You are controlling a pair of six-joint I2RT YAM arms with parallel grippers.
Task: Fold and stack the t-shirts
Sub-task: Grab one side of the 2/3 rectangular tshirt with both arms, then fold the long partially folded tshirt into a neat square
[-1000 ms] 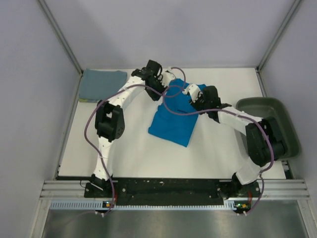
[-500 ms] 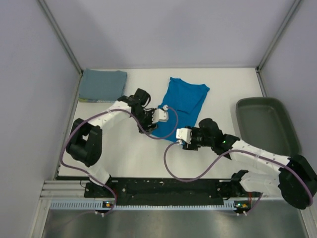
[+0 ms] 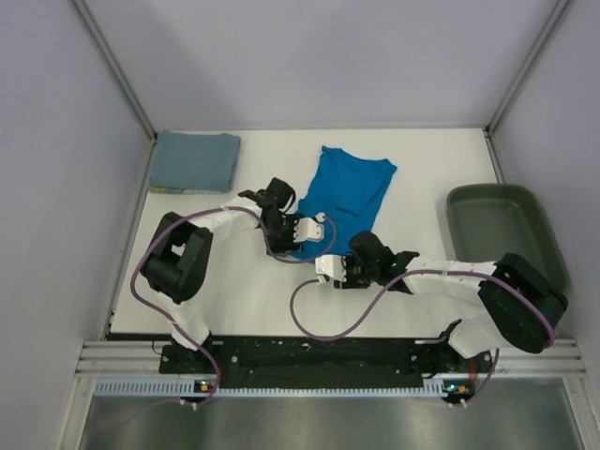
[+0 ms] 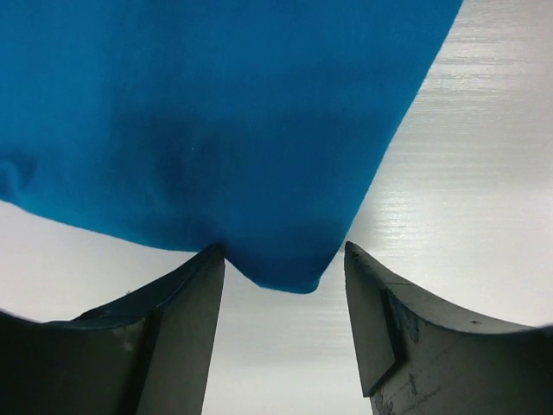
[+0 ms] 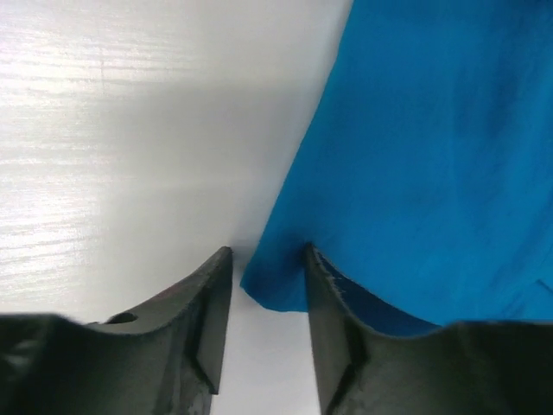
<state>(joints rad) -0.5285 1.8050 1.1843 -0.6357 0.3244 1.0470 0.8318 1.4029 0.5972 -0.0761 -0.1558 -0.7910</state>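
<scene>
The cobalt blue t-shirt (image 3: pixel 349 192) lies spread flat in the middle of the table, collar end far. My left gripper (image 3: pixel 314 230) is open at its near left corner. In the left wrist view the blue corner (image 4: pixel 276 268) hangs between my open fingertips (image 4: pixel 283 251), which do not grip it. My right gripper (image 3: pixel 330 265) is open at the near right corner. In the right wrist view that corner (image 5: pixel 276 290) sits between the fingers of the gripper (image 5: pixel 268 251), unpinched. The folded grey-blue t-shirt (image 3: pixel 195 161) lies at the far left.
A dark green tray (image 3: pixel 506 234) stands at the right edge of the white table (image 3: pixel 234 291). Grey walls close in the left, back and right sides. Purple cables loop from both arms over the near part of the table.
Both arms have come back from the blue shirt's far end to its near edge and dropped low. The shirt now shows full length. Both grippers have closed in on its near corners.
</scene>
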